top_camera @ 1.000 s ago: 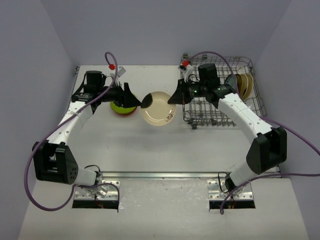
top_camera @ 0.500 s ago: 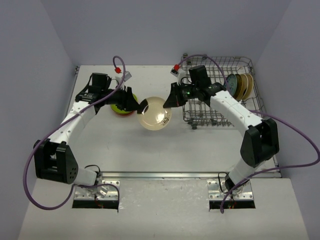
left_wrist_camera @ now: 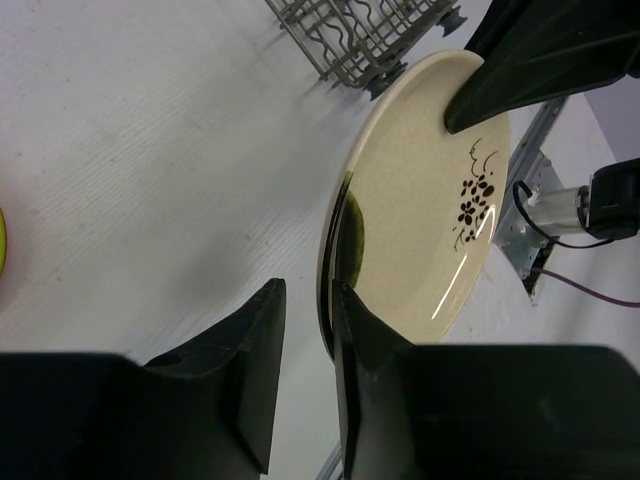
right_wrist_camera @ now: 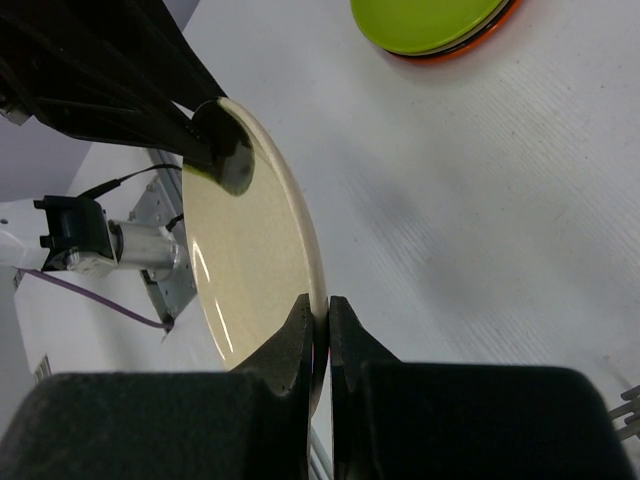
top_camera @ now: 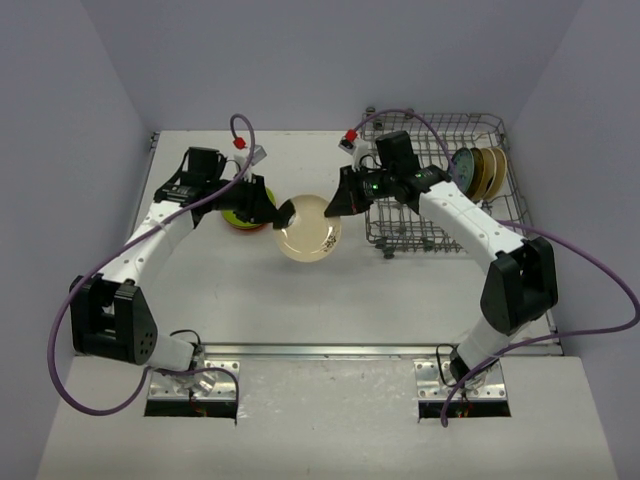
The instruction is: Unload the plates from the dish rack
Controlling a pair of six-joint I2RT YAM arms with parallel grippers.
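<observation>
Top view: a mid-air handover. The right gripper (top_camera: 335, 205) is clenched on one rim of the cream plate (top_camera: 310, 230), and the left gripper (top_camera: 285, 212) straddles the opposite rim. The dish rack (top_camera: 430, 235) is behind the right jaws.

Left wrist: the plate is glossy speckled cream with a dark floral sprig. Its rim sits between the jaws with a gap at one finger, so it is not yet gripped.

Right wrist: the rim is pinched tight between the jaws.

Next, I judge, the left clamps, then the right releases.

The left arm (top_camera: 150, 240) and right arm (top_camera: 470, 225) bend inward, elbows out, meeting at the cream plate (top_camera: 308, 235). The right gripper (right_wrist_camera: 319, 310) is pinched tight on the plate's rim. The left gripper (left_wrist_camera: 305, 300) straddles the opposite rim, one finger on its face, the other just off its back.
</observation>
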